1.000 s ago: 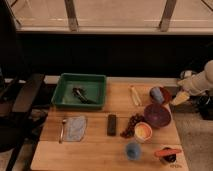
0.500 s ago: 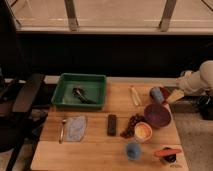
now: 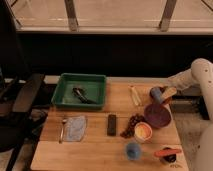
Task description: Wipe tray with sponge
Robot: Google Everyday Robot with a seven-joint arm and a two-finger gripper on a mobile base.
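The green tray [image 3: 62, 90] sits at the table's back left with a dark utensil [image 3: 82, 94] lying inside it. The sponge [image 3: 156, 93], a small blue-grey block, rests near the table's right edge, behind a purple bowl [image 3: 157, 115]. My gripper [image 3: 166, 93] reaches in from the right on the white arm, its tan fingers open above the sponge's right side. The sponge still lies on the table.
A pale-blue cloth [image 3: 75, 127] and a fork [image 3: 63, 129] lie front left. A black bar [image 3: 112, 124], dark grapes [image 3: 131, 125], an orange cup [image 3: 142, 131], a blue cup [image 3: 132, 150], a red item [image 3: 167, 152] and a pale stick [image 3: 134, 95] crowd the right half. A black chair [image 3: 20, 100] stands left.
My arm has moved leftward over the table's right edge, bringing the gripper near the sponge, still well above it. The sponge and everything else stayed put.
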